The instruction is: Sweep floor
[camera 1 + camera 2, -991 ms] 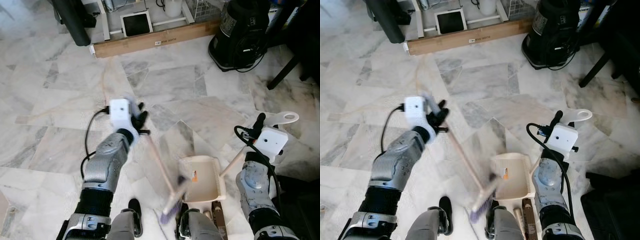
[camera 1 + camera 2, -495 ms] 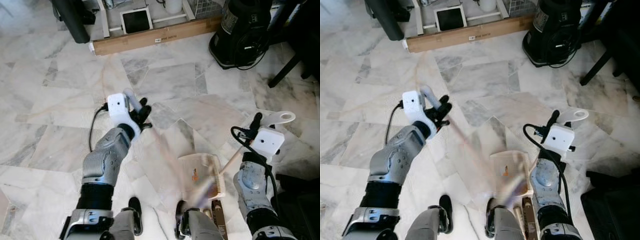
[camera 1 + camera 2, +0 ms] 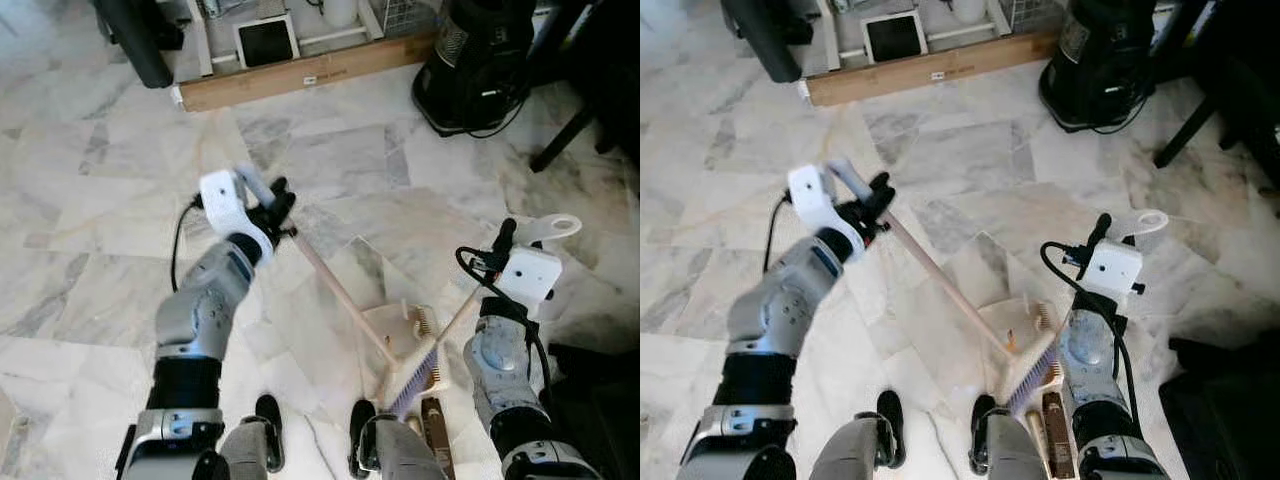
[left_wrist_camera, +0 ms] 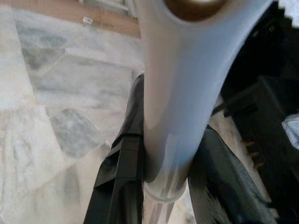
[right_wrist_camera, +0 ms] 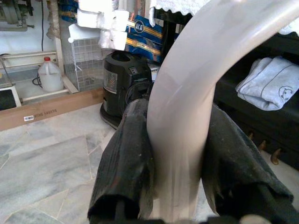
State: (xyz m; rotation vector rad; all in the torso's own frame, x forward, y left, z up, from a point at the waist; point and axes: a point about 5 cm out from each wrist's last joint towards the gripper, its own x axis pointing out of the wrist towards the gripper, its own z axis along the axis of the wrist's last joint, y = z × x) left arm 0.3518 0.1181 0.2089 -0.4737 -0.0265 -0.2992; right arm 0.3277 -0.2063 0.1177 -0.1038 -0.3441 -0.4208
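Observation:
My left gripper (image 3: pixel 278 212) is shut on the upper end of a broom handle (image 3: pixel 340 291), a pale wooden stick with a grey cap. In the left wrist view the grey broom handle (image 4: pixel 173 93) sits clamped between both black fingers (image 4: pixel 124 177). The purple bristle head (image 3: pixel 412 377) rests against the beige dustpan (image 3: pixel 390 325) on the marble floor (image 3: pixel 100 260), just ahead of my feet. My right gripper (image 3: pixel 505 240) is shut on the dustpan's long handle (image 3: pixel 462 312), whose looped end (image 3: pixel 556 226) sticks up beyond it. The right wrist view shows that cream dustpan handle (image 5: pixel 180 116) gripped between the fingers (image 5: pixel 124 158).
A long cardboard box (image 3: pixel 300 72) lies on the floor at the back, with a dark tablet (image 3: pixel 265 42) behind it. A black vacuum cleaner (image 3: pixel 478 65) stands at the back right, next to dark chair legs (image 3: pixel 560 140). Black bags (image 3: pixel 600 400) lie at my right.
My left gripper swung the broom's bristle head rightwards across the floor, from beside my right foot up against the dustpan. The dustpan and right gripper stayed roughly in place.

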